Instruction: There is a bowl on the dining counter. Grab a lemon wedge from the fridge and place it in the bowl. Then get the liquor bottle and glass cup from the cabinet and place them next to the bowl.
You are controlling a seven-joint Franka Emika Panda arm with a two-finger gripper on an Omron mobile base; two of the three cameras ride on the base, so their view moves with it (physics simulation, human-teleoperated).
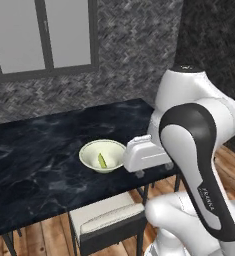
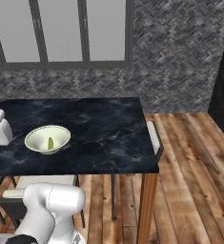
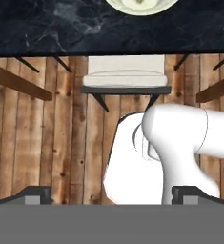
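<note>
In the left base view, the bowl [image 1: 103, 155] stands on the dining counter [image 1: 34, 160], near the counter's front edge, and the lemon wedge [image 1: 102, 160] lies inside it, a small yellow-green sliver on the bowl's floor. The white hand of the arm, with the gripper [image 1: 140, 173] under it, sits just beside the bowl on its right side, and it hangs over the counter edge. The fingers are mostly hidden below the hand here. A stool [image 1: 107, 220] with a pale cushion stands under the counter, in front of the bowl.

In the right base view, the same bowl [image 2: 47, 138] is on the left part of the dark marble slab [image 2: 104, 133], with the wedge [image 2: 50, 142] in it. The white hand shows at the left border, close to the bowl but apart from it. A wooden floor [image 2: 189, 176] spreads to the right, and a window [image 2: 61, 31] is in the grey wall behind.

In the hand view, the camera looks down past the counter edge [image 3: 46, 28] to the stool [image 3: 125, 78] and the floor boards. The two dark finger tips [image 3: 32, 194] stand far apart at the bottom corners (the jaws are spread as wide as they go), and nothing is between them. A part of the bowl's rim [image 3: 141, 5] shows at the top border
</note>
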